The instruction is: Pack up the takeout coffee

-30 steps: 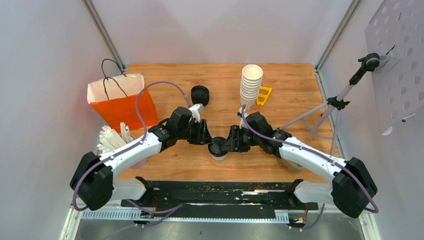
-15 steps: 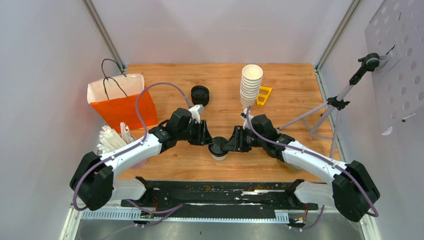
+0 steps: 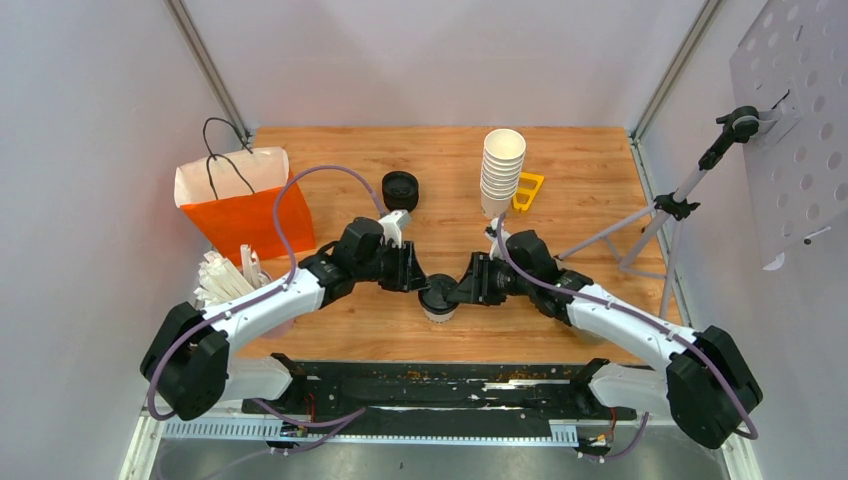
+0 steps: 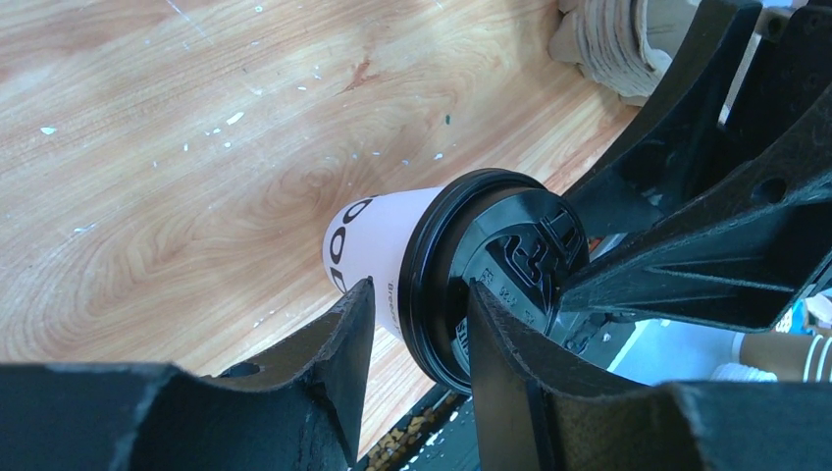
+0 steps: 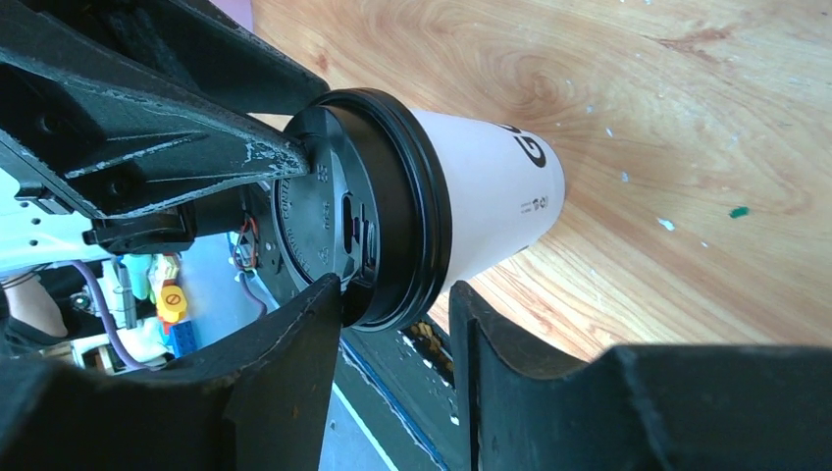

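One takeout coffee (image 3: 437,298), a small white paper cup with a black lid, stands near the table's front edge between both arms. My left gripper (image 3: 419,280) meets it from the left and my right gripper (image 3: 457,291) from the right. In the left wrist view the cup (image 4: 378,240) and its lid (image 4: 510,265) fill the middle. The left gripper (image 4: 420,287) is open and straddles the lid's rim, one finger over the lid top and one beside the cup wall. In the right wrist view the right gripper (image 5: 397,285) is open astride the same lid (image 5: 343,216), one finger on its top.
An orange paper bag (image 3: 250,205) stands open at the back left. White wrapped sticks (image 3: 225,275) lie beside the left arm. A black stack of lids (image 3: 400,190), a tall stack of white cups (image 3: 501,170) and a yellow piece (image 3: 528,190) are behind. A tripod stand (image 3: 660,215) is at right.
The left jaws have narrowed a little around the lid's rim. The right arm's wrist has shifted slightly toward the table's front and right. The cup stays where it was.
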